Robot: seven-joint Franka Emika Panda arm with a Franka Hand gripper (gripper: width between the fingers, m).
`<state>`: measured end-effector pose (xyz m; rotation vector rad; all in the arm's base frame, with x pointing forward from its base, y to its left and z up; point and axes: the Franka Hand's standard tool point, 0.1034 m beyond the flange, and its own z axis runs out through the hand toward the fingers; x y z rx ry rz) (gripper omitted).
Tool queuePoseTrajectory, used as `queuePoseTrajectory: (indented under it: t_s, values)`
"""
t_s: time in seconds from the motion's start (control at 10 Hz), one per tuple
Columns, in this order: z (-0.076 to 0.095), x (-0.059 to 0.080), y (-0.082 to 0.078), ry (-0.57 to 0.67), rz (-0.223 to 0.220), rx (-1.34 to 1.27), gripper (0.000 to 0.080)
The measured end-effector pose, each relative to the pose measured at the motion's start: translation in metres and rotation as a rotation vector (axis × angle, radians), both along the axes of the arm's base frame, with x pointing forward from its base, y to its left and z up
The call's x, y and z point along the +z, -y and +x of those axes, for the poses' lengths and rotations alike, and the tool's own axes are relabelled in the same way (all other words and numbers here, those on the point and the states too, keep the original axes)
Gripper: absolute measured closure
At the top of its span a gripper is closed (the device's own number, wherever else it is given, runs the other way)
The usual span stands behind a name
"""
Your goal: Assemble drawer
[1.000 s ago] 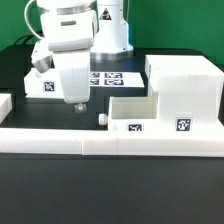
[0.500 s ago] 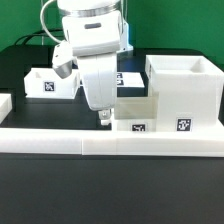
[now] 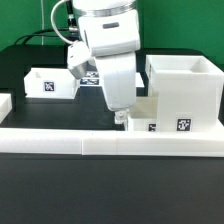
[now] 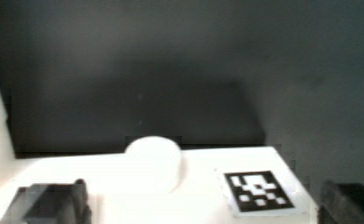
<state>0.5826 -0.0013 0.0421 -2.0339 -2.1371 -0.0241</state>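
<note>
The front tray (image 3: 140, 112) sits on the black table (image 3: 40, 108), partly inside the tall casing (image 3: 185, 85) and behind the border rail (image 3: 60, 140). Its knob (image 4: 152, 165) lies between the fingers (image 4: 46, 205) of the gripper (image 3: 120, 117), which are spread apart and grasp nothing. The second tray (image 3: 50, 82) rests well apart, at the exterior view's left.

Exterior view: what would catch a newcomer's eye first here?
The big white arm fills the middle, its gripper down at the near tray, just behind the border rail. The tall casing stands at the exterior view's right, with that tray partly inside it; in the wrist view the tray's knob sits between the open fingers.
</note>
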Motion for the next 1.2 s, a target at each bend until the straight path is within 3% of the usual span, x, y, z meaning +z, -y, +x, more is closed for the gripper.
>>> queuePoseTrajectory:
  t_s: [0.4, 0.6, 0.9, 1.2]
  values:
    - [0.002, 0.001, -0.030, -0.006, 0.004, -0.010, 0.0151]
    - [0.000, -0.001, -0.036, -0.021, -0.011, -0.016, 0.0151]
    - [0.000, -0.003, -0.032, -0.024, -0.026, -0.019, 0.0151]
    - [0.000, 0.003, -0.001, -0.021, -0.023, -0.005, 0.0151]
